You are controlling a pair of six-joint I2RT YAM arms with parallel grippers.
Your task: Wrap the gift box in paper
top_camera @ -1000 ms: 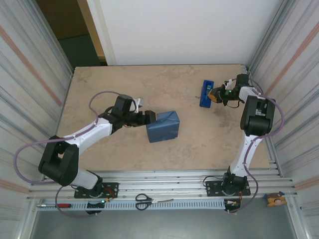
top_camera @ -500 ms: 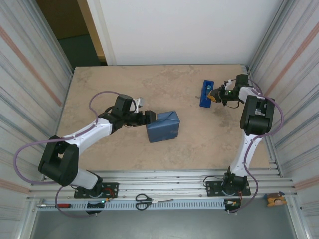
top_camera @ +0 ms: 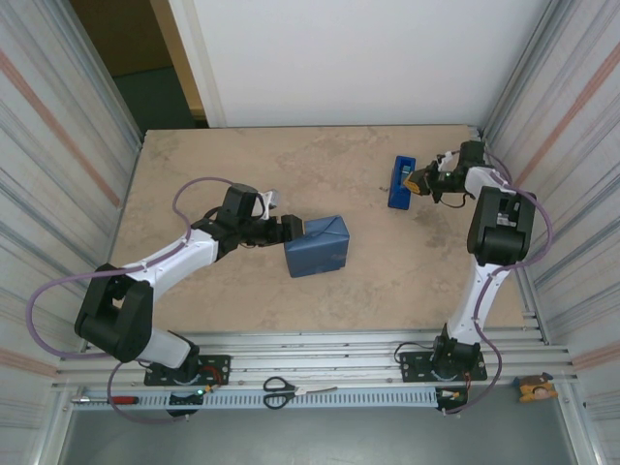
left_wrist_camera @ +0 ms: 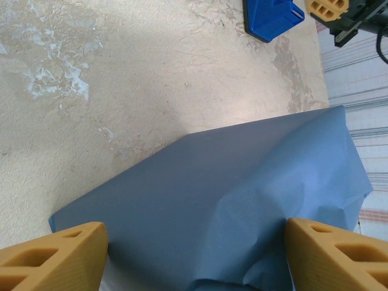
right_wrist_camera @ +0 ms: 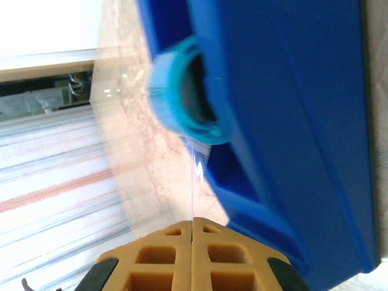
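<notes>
Matt, creased blue paper (left_wrist_camera: 230,200); glossy blue plastic tape dispenser (right_wrist_camera: 291,121); rough mottled tabletop (left_wrist_camera: 121,79).

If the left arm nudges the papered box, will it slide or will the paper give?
The paper looks thin and creased, so it would likely dent before sliding. Its folds look loose, so a push may open them. Low and flat-sided, it seems unlikely to tip.

Bright, even overhead light; soft, faint shadows on the table (top_camera: 242,165). Left wrist view sharp, with pale glare on the table. Right wrist view blurred: dispenser (right_wrist_camera: 291,121) soft, background washed out.
</notes>
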